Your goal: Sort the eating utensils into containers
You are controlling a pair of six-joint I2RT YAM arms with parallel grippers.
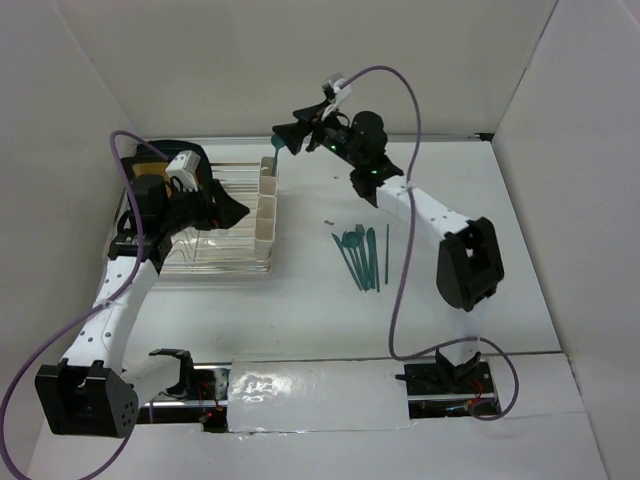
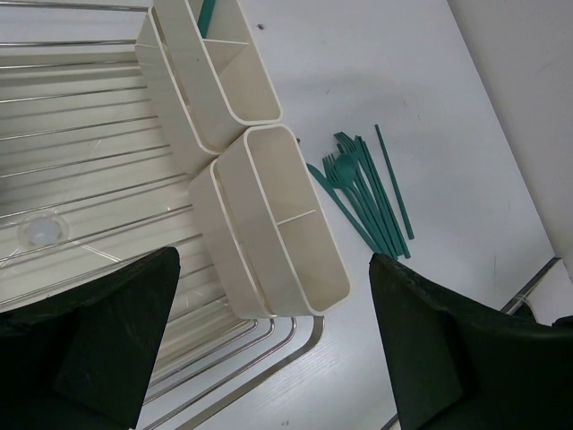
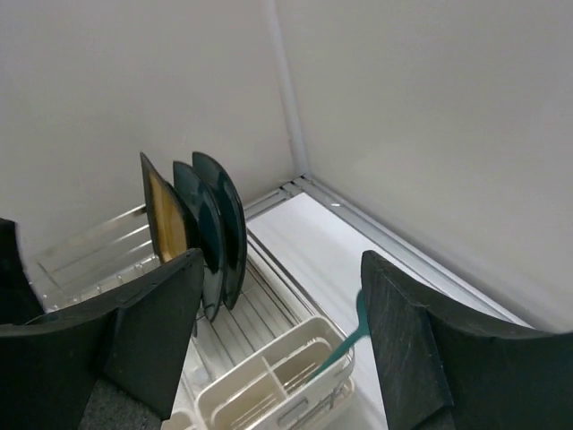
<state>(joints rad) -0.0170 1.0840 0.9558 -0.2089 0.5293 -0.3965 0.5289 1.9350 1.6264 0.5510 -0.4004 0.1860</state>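
Several teal utensils (image 1: 360, 252) lie in a loose pile on the white table, right of the containers; they also show in the left wrist view (image 2: 363, 193). Two cream-white containers (image 1: 265, 230) stand in a row at the right edge of the wire rack. One teal utensil (image 3: 341, 348) leans in the end compartment of the far container (image 3: 278, 413); it also shows from above (image 1: 272, 160). My right gripper (image 1: 290, 137) hovers above it, open, its right finger (image 3: 421, 349) just beside the spoon's bowl. My left gripper (image 1: 228, 210) is open and empty above the near container (image 2: 251, 188).
The clear wire dish rack (image 1: 200, 258) fills the left side under my left arm. Dark plates (image 3: 206, 224), one with an orange-yellow centre, stand upright at its far end. White walls close the back and both sides.
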